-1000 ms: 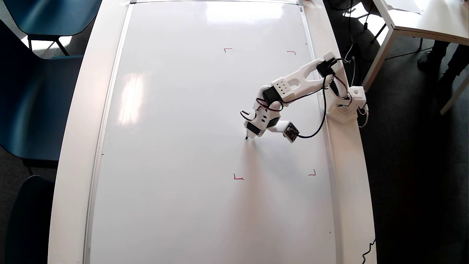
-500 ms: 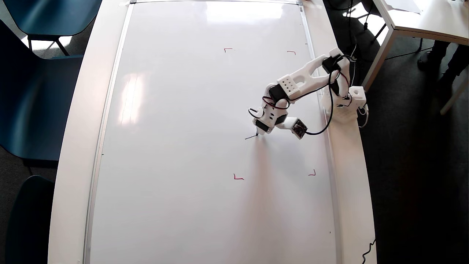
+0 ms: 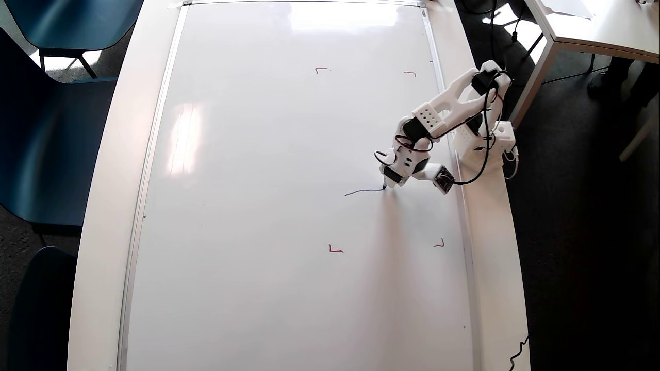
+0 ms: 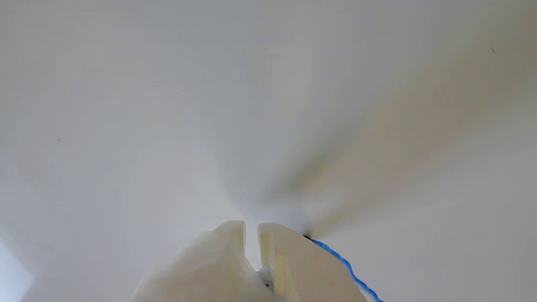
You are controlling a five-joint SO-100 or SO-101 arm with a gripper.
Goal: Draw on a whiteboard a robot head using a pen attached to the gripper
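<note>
Pressure loss could break the thin blue line (image 3: 365, 192) at three o'clock on the glossy white whiteboard (image 3: 258, 180), since the white plastic hand (image 4: 251, 228), fingers nearly closed, drags its dark-tipped pen (image 3: 384, 186).

Blue chairs (image 3: 62, 129), dark carpet (image 3: 577, 232)

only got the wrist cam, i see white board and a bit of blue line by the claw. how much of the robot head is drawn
Observer: Only one short, wavy blue line on the whiteboard; no outline yet.
Operator: where's the pen on it
Observer: In the overhead view the pen touches the line's right end, just below the claw.
Operator: inside the red marks?
Observer: Yes, within the four red corner marks, nearer the lower pair.
</note>
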